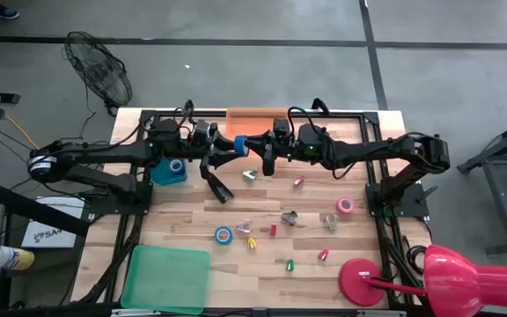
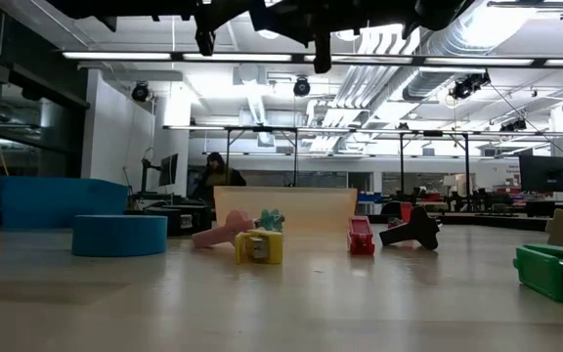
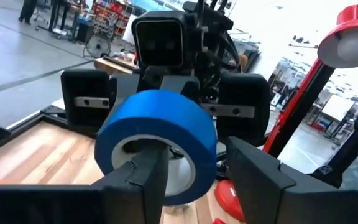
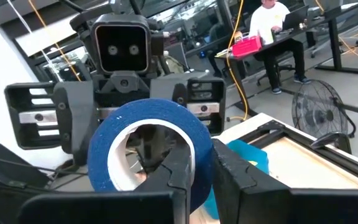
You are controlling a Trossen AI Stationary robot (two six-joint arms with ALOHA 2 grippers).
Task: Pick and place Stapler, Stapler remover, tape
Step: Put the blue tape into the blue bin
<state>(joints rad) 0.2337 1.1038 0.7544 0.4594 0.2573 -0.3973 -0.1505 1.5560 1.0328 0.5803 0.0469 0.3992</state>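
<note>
Handoff mid-air at 12 o'clock of surface | blue tape roll (image 1: 239,145) pinched by my right tool (image 1: 255,143), left tool (image 1: 227,148) around it too | next: right lets go, I guess

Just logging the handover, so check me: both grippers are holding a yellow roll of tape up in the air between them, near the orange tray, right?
Not quite: the tape roll is blue, not yellow, as both wrist views show. The rest holds: in the high view the left gripper and right gripper meet on it in the air, near the orange tray.
</note>
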